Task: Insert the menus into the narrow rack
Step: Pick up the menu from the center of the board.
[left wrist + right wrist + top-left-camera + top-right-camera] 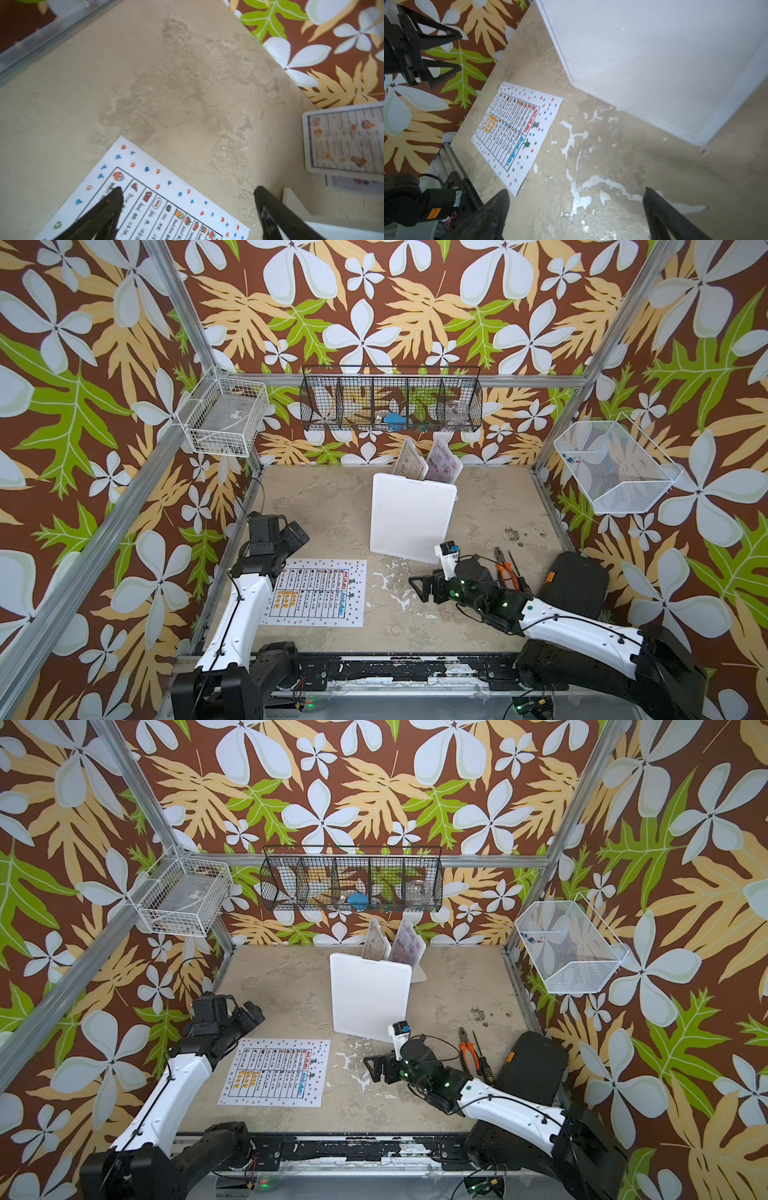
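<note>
Menus here number three, and only one shows whole. The large white dotted-border menu [320, 593] lies flat and face up on the near left of the tabletop [324, 510], but in the top left view the left arm [241, 605] covers its left edge. The other two stand upright at the far centre in the rack [409, 518], whose broad white front panel hides their lower halves. The dark-bordered menu [410, 463] is on the left and the pinkish menu [444, 462] just right of it, their tops tilting away from each other. Their print is too small to read in the top views and blurred in the left wrist view. How the rack's slots are laid out cannot be told.

The flat sheet carries a ruled table with small food pictures, lettering in orange, red and blue, and a border of coloured dots.

The left arm rises from the near left with its wrist folded above the sheet's far left corner. The left pincer [188, 188] gapes wide and empty, one finger [108, 207] over the sheet; it does not touch the paper. The right arm [582, 626] reaches low from the near right toward the centre. The right pincer [575, 190] is spread wide, holding nothing, over bare, paint-flecked tabletop between the flat menu and the rack's near corner. Orange-handled pliers [505, 562] and a screwdriver [517, 576] lie just beside that arm.
</note>
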Available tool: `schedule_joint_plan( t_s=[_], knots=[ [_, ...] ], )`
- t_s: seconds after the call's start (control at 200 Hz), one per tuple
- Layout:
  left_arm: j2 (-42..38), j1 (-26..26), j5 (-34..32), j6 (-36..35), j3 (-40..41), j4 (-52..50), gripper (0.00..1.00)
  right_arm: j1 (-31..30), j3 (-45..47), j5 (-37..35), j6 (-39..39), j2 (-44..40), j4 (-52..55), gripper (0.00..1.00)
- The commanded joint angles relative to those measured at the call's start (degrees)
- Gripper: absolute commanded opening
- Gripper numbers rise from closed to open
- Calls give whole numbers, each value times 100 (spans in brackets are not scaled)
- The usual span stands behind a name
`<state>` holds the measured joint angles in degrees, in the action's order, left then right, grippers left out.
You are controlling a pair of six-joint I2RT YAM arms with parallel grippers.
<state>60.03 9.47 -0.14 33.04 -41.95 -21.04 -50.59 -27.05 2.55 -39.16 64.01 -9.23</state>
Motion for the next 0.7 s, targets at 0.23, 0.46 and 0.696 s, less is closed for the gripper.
schedule_joint_plan(
  t_s=[0.23, 0.46, 0.696],
  knots=[
    [833, 1590, 365, -186, 47, 9, 97, -759, -1217, 685, -201, 1880, -634, 100],
    [1334, 1833, 501, 63, 232, 212, 94, -759, -1691, 1038, -285, 2394, -656, 100],
    [1667, 1967, 633, 267, 302, 315, 91, -759, -1728, 1037, -336, 2467, -615, 100]
  ],
)
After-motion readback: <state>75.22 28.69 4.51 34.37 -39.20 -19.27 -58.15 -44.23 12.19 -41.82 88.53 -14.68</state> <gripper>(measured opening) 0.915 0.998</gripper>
